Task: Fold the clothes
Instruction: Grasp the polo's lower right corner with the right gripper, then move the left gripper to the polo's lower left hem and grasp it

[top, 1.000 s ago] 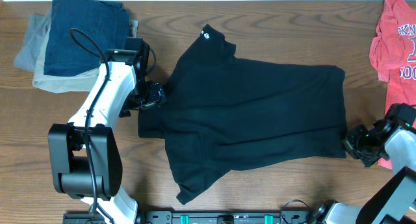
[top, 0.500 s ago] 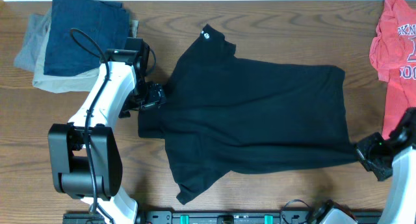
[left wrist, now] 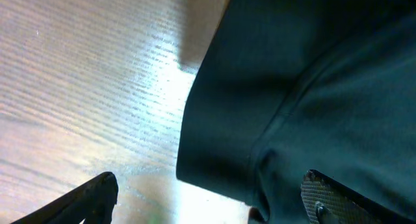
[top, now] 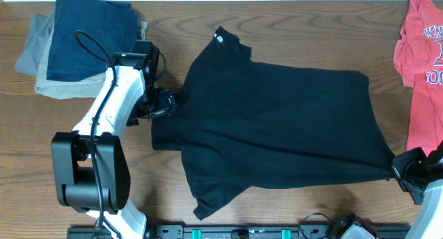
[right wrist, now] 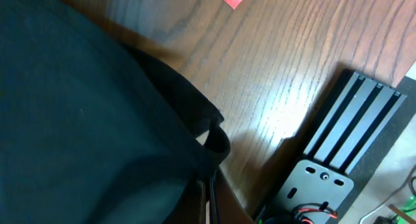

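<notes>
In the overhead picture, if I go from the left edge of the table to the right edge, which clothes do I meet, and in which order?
First the pile of folded clothes, then the black shirt, then the red t-shirt.

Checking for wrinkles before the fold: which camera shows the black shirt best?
Overhead: the whole black shirt is there, laid out from collar to hem. The left wrist view shows only one edge of it; the right wrist view shows only the corner bunched at the right gripper.
</notes>
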You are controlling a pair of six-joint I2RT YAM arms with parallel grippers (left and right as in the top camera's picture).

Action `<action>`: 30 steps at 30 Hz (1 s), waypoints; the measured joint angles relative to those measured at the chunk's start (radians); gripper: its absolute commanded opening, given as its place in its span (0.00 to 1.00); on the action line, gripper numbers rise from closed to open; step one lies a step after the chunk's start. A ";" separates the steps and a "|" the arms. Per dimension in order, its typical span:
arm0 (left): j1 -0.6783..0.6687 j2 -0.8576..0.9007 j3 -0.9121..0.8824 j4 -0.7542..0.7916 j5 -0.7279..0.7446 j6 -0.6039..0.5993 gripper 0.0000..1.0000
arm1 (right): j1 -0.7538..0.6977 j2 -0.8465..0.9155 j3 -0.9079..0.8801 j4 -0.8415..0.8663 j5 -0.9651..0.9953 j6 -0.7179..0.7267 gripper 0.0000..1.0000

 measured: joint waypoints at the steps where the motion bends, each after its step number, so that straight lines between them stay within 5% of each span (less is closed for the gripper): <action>1: 0.000 0.000 0.000 -0.008 0.000 0.000 0.91 | 0.000 0.001 0.000 0.000 0.000 0.000 0.01; 11: 0.000 -0.143 0.000 -0.163 0.014 0.003 0.91 | 0.000 0.024 0.000 0.056 -0.026 0.000 0.01; 16: -0.014 -0.261 -0.013 -0.267 0.133 0.031 0.91 | 0.000 0.035 0.000 0.091 -0.039 0.000 0.01; 30: -0.294 -0.471 -0.420 -0.047 0.270 -0.129 0.91 | 0.000 0.039 0.000 0.142 -0.055 0.000 0.02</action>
